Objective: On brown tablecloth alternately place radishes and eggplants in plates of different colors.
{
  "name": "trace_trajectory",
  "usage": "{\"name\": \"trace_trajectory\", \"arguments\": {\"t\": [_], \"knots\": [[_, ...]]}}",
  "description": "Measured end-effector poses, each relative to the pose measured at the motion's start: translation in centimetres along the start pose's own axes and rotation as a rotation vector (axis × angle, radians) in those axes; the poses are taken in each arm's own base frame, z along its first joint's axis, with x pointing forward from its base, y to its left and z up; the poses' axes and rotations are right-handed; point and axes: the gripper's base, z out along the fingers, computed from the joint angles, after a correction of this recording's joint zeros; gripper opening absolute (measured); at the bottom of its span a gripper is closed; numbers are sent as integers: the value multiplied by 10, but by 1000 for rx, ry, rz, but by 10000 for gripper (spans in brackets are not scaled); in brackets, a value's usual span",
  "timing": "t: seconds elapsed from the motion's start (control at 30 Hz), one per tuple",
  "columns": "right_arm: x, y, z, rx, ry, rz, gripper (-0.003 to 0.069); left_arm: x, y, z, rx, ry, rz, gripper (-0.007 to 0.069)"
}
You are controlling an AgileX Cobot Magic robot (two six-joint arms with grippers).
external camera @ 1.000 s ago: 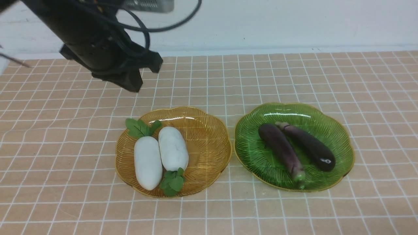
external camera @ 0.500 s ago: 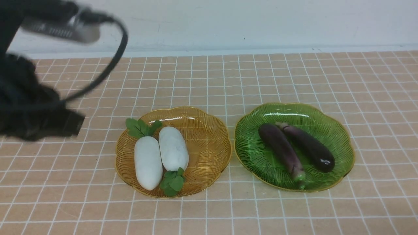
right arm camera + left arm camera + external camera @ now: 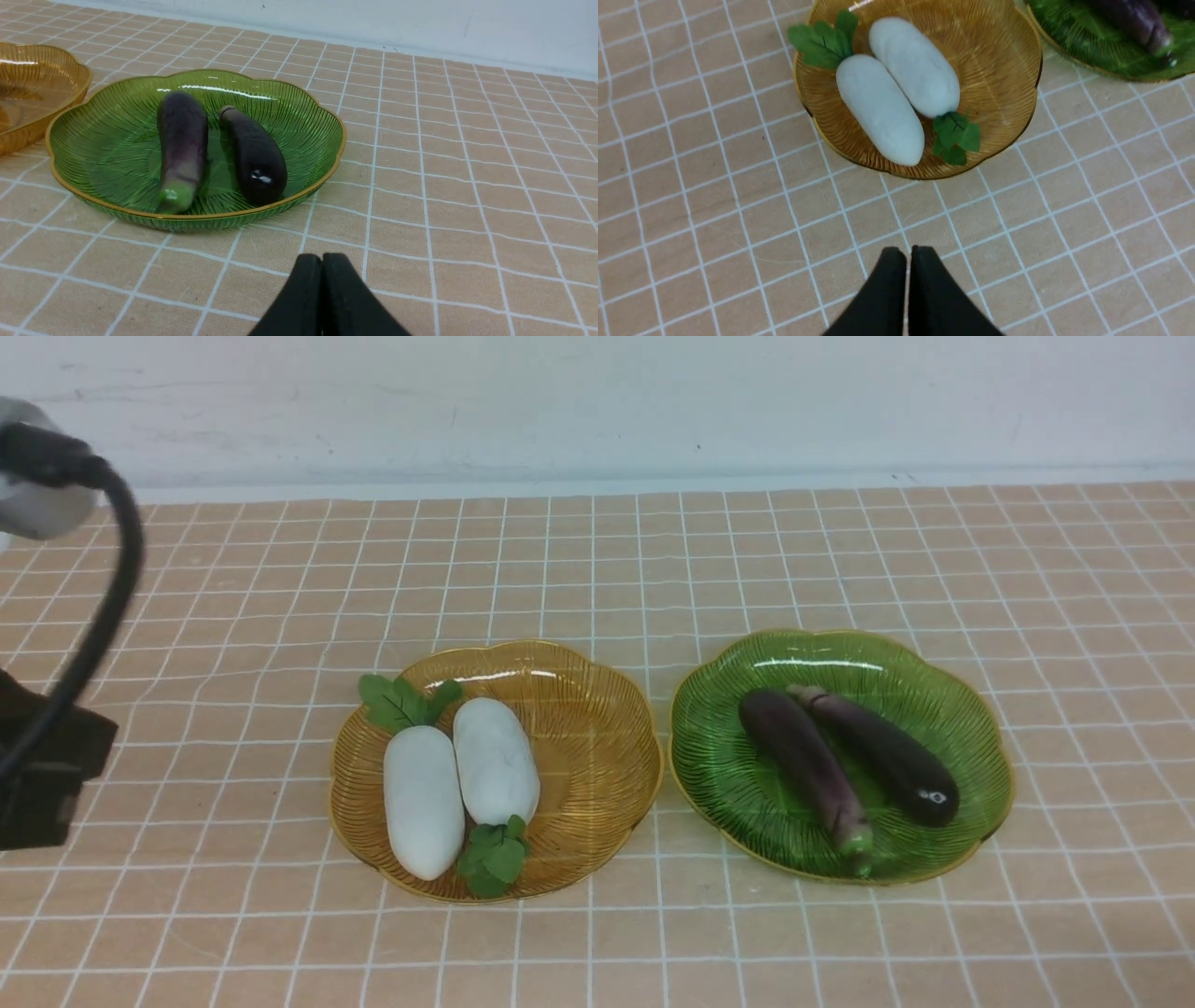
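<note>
Two white radishes [image 3: 423, 800] [image 3: 496, 761] lie side by side in the amber plate [image 3: 597, 709], their leaf tufts at opposite ends. Two dark purple eggplants [image 3: 808, 765] [image 3: 887, 756] lie together in the green plate [image 3: 709, 756] to its right. Both plates rest on the brown tablecloth [image 3: 187, 616]. My left arm [image 3: 47, 775] shows only at the far left edge of the front view. In the left wrist view, the left gripper [image 3: 908, 252] is shut and empty, over bare cloth short of the radishes [image 3: 880, 109]. My right gripper [image 3: 322, 259] is shut and empty, near the green plate [image 3: 103, 140].
A white wall [image 3: 653, 401] runs along the far edge of the cloth. A black cable [image 3: 103, 597] from the left arm hangs at the left edge of the front view. The right arm does not show in the front view.
My left arm has pulled away from above the cloth behind the amber plate, out to the far left edge of the front view. Radishes, eggplants and plates have not moved.
</note>
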Motion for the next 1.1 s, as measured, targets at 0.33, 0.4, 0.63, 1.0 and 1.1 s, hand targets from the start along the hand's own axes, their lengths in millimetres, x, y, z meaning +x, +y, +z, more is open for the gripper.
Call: {"name": "trace_trajectory", "arguments": {"t": [0.33,0.4,0.63,1.0,1.1], "knots": [[0,-3,0,51,4,13,-15,40,0,-50,-46,-154,9,-4],[0,-3,0,51,4,13,-15,65,1,-59,-66,-221,6,-4],[0,-3,0,51,4,13,-15,118,7,-18,-73,-511,-73,-4],[0,-3,0,51,5,15,-17,180,17,89,-105,-459,-41,-4],[0,-3,0,51,5,15,-17,190,19,104,-119,-474,-24,-4]]}}
